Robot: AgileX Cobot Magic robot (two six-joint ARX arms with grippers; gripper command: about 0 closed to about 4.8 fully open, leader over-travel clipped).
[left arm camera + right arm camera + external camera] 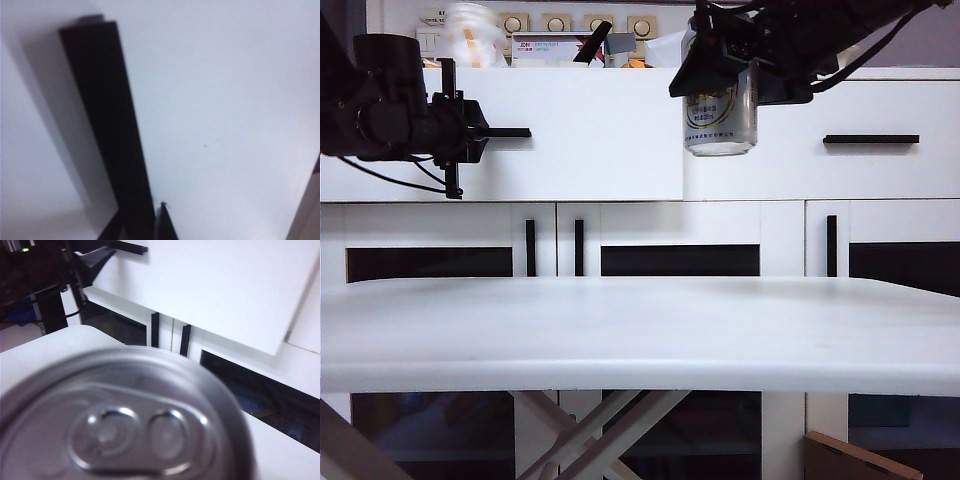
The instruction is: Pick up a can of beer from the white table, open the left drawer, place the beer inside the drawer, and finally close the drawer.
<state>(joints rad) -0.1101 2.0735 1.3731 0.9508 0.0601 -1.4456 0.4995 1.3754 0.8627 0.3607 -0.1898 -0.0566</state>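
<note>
Overhead, right end effector (722,95) round smooth silver can of beer (720,118) — left end effector (480,132) pinching flat black bar handle (505,132).

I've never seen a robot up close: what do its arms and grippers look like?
Both arms are matte black and blocky. The left gripper ends in broad, tapering black fingers, with a thin black cable trailing below. The right gripper is black too, with dark cables looping behind.

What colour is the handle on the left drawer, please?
Black: the short bar handle on the white left drawer, clearest in the exterior view.

silver can of beer (721,112), gold label | white left drawer (580,140), black handle (505,132)
</note>
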